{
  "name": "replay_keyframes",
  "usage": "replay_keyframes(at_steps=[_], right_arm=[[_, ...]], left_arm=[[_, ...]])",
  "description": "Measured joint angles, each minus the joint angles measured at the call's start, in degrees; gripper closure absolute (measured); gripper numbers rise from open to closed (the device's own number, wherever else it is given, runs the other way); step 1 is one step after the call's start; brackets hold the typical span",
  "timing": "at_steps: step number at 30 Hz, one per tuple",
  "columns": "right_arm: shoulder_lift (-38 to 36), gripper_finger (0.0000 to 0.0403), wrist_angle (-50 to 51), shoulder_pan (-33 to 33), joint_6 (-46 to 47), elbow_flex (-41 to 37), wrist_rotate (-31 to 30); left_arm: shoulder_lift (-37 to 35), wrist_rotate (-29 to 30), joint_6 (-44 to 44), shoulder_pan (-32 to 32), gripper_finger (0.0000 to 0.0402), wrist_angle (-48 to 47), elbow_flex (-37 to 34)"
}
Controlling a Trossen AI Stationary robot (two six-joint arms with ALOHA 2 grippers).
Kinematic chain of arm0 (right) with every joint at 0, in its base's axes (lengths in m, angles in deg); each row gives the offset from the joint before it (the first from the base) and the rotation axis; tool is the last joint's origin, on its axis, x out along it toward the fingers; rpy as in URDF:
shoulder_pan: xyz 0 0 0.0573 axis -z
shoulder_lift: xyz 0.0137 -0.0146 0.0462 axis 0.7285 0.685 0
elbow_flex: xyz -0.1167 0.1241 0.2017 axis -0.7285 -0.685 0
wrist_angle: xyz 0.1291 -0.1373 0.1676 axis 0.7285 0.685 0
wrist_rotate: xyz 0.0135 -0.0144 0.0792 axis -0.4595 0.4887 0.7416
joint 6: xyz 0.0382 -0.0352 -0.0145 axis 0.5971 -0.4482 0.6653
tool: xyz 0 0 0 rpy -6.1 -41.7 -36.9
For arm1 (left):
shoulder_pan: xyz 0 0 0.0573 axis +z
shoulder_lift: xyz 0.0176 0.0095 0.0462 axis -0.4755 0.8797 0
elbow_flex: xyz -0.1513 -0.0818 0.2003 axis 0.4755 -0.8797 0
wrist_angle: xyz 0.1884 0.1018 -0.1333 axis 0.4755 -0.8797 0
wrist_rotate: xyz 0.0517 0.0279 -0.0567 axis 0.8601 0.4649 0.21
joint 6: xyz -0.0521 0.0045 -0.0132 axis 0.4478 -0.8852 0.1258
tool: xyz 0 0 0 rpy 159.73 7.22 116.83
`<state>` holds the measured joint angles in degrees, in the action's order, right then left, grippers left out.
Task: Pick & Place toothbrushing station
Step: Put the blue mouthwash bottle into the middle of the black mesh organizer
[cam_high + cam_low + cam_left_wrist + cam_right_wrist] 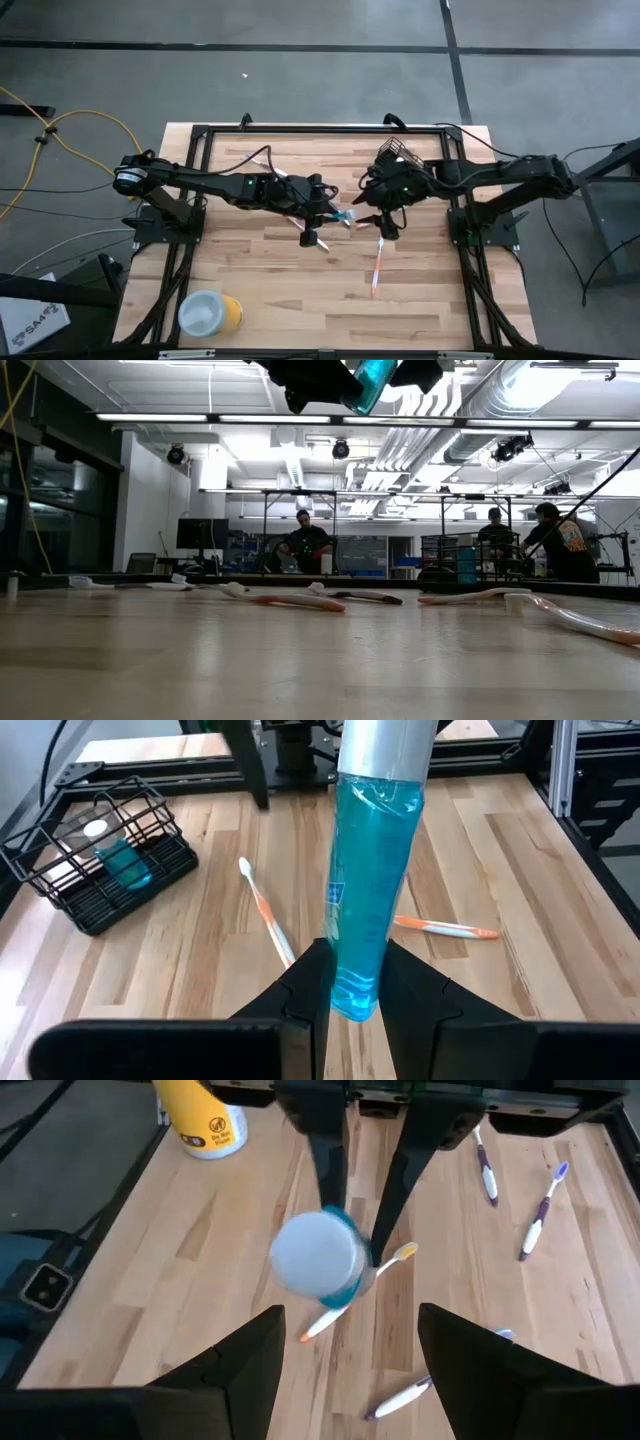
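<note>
Pinching a blue tube (368, 910) by its tail end, the left gripper (352, 982) is holding it above mid-table, cap toward the right gripper (350, 1342), which is facing it with fingers spread. That thin grip could be slipping, dropping the tube among toothbrushes (378, 262) instead of reaching the holder (103, 854).

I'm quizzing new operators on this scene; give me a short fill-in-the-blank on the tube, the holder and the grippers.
1. The left gripper is shut on a ____ tube.
2. The right gripper faces that tube's cap with its fingers ____.
3. The wire holder already contains one ____.
4. The toothbrushes lie loose on the ____.

Missing words: blue; open; tube; table
</note>
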<state>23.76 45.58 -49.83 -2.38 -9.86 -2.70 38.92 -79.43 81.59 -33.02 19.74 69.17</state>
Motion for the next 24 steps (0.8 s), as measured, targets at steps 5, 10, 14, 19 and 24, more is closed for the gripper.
replay_keyframes(at_steps=[5, 10, 14, 19, 24], right_arm=[[0.8, 0.0181, -2.2, 0.0, -1.3, 0.1, -0.2], [1.1, 0.0181, -3.8, 0.0, -1.4, 0.0, -0.1], [1.5, 0.0181, -3.7, 0.0, -1.7, 0.0, 0.0], [2.3, 0.0181, -4.8, 0.0, -2.5, 0.0, 0.0], [3.0, 0.0181, -5.7, 0.1, -2.7, 0.0, 0.2]], left_arm=[[0.0, 1.5, 0.3, 0.0, 0.0337, -0.9, 0.0], [0.0, 1.7, 0.4, 0.0, 0.0337, -1.5, 0.0], [0.0, 1.7, 0.4, 0.0, 0.0337, -1.4, 0.0], [0.0, 1.7, 0.3, 0.0, 0.0337, -0.7, 0.0], [0.0, 1.7, 0.0, 0.0, 0.0337, -0.7, 0.0]])
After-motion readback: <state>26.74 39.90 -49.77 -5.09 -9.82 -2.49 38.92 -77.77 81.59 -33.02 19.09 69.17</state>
